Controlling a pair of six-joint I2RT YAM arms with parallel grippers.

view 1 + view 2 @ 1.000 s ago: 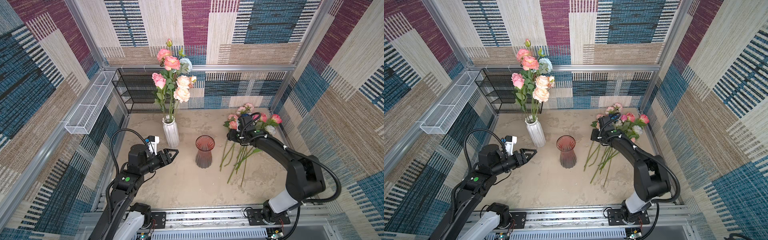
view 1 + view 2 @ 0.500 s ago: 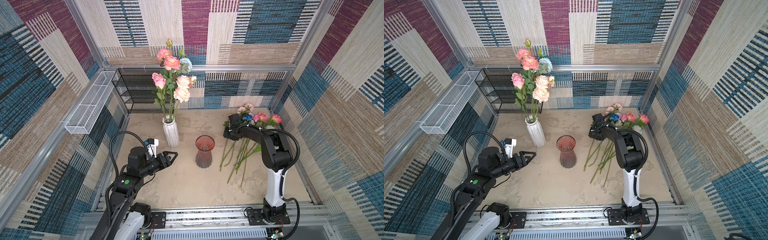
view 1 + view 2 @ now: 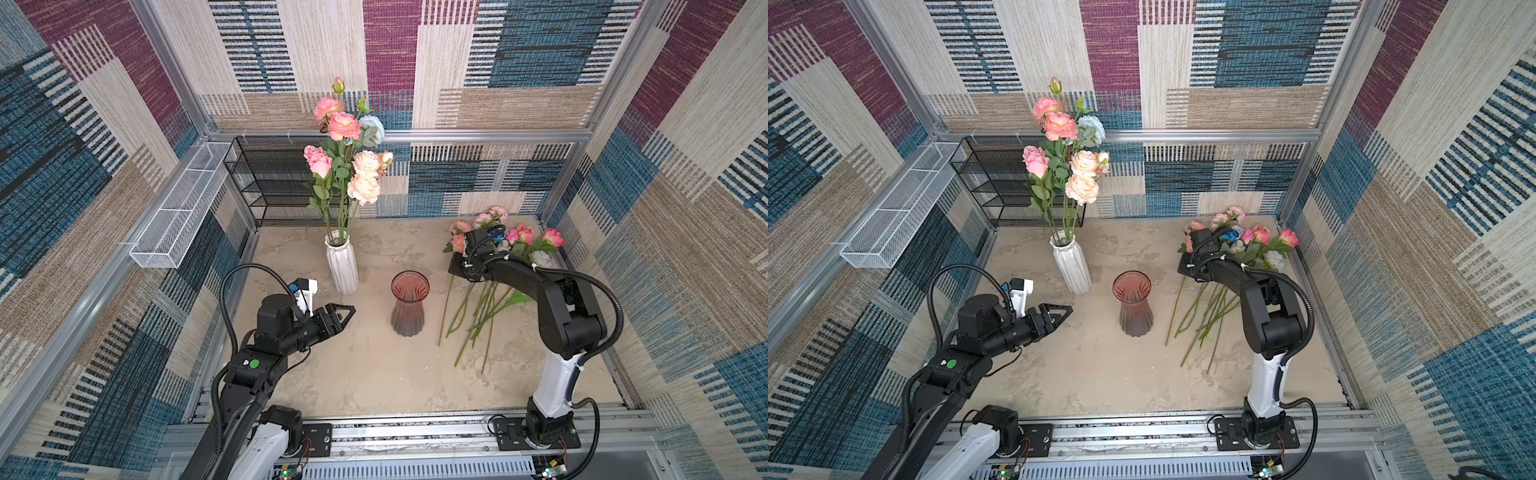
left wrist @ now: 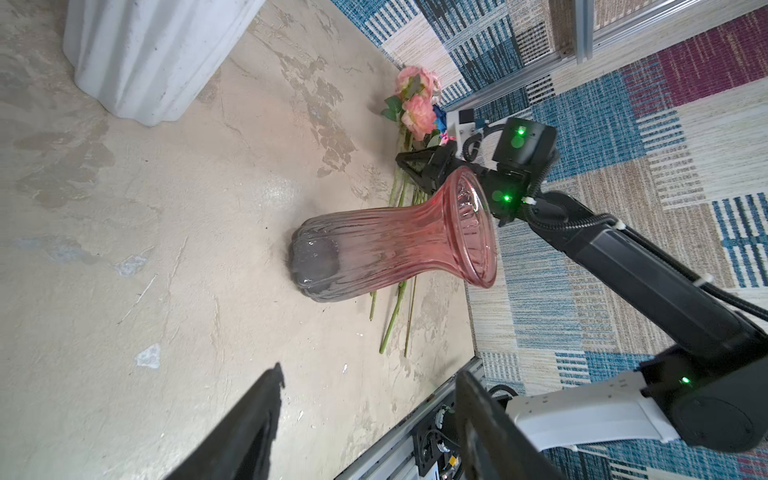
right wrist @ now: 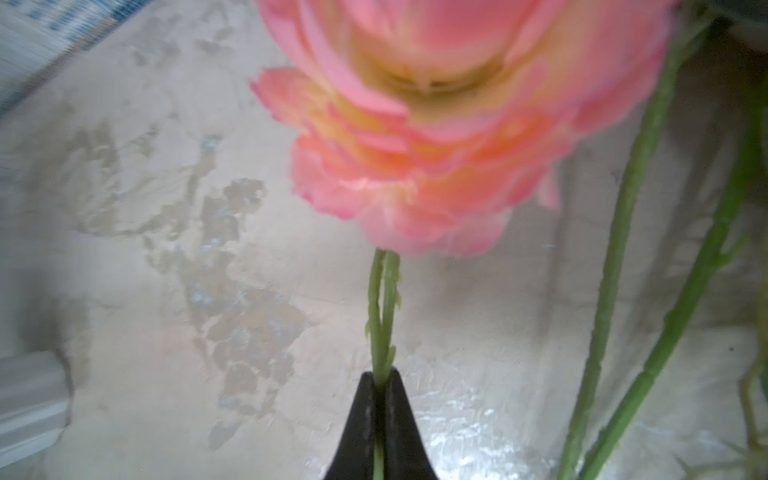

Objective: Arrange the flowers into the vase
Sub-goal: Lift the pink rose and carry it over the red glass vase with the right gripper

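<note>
Several flowers (image 3: 490, 303) lie at the right of the table, their pink, peach and blue heads (image 3: 524, 236) toward the back. My right gripper (image 5: 380, 378) is shut on the thin green stem (image 5: 384, 311) of a pink-peach flower (image 5: 449, 124), just under its head. In both top views it sits low at the pile's left edge (image 3: 456, 266) (image 3: 1185, 266). An empty pink glass vase (image 3: 409, 303) (image 4: 395, 245) stands mid-table. A white ribbed vase (image 3: 341, 266) holds several tall flowers. My left gripper (image 3: 348, 312) (image 4: 370, 370) hovers open and empty to the left of the pink vase.
A black wire shelf (image 3: 266, 183) stands against the back wall and a white wire basket (image 3: 183, 212) hangs on the left wall. Patterned walls close in on three sides. A metal rail (image 3: 395, 432) runs along the table's front edge.
My right gripper has closed on the flower stem, and the right arm's elbow has shifted. The left arm has barely moved.
</note>
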